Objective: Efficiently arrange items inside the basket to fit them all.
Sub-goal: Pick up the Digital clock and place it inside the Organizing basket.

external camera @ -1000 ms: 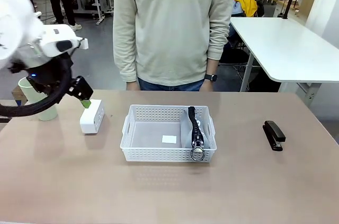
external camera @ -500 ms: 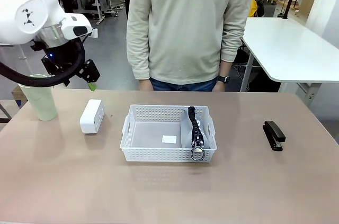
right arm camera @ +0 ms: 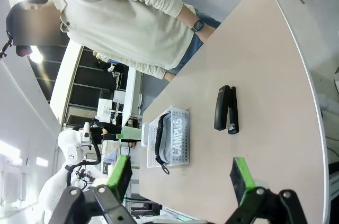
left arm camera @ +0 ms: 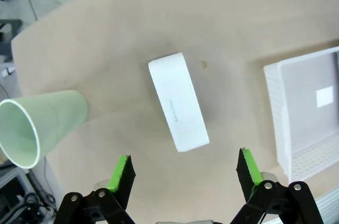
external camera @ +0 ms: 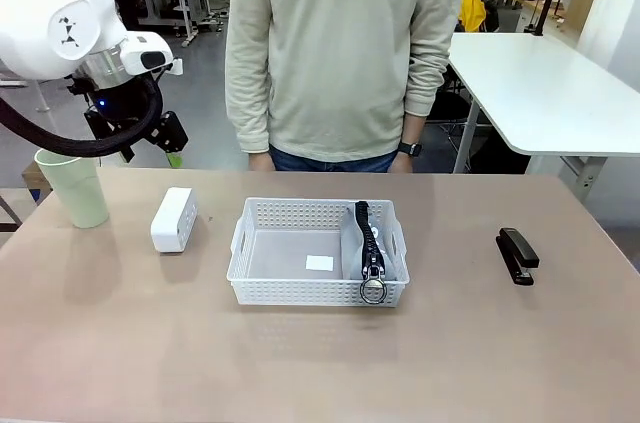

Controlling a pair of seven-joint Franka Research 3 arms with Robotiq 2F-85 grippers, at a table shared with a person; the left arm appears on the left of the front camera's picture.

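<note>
The white basket [external camera: 300, 291] sits mid-table, with the grey pouch [external camera: 372, 248] lying along its right side, metal ring toward me. A white box [external camera: 173, 220] lies left of the basket, and the pale green cup [external camera: 75, 188] stands farther left. The black stapler [external camera: 516, 255] rests on the table at the right. My left gripper [external camera: 172, 148] hangs open, high above and behind the box. In its wrist view, the open left gripper [left arm camera: 185, 170] looks down on the box [left arm camera: 177, 102], cup [left arm camera: 37, 128] and basket [left arm camera: 275, 102]. My right gripper [right arm camera: 181, 176] is open and empty, far from the stapler [right arm camera: 226, 108] and pouch [right arm camera: 177, 136].
A person [external camera: 340, 53] in a light sweater stands at the far edge behind the basket, hands partly out of sight below the table edge. A white side table [external camera: 545, 83] stands at the back right. Bare tabletop lies in front of the basket and between basket and stapler.
My left arm has moved back from just beside the white box, leaving the box on the table. The person has shifted slightly.
</note>
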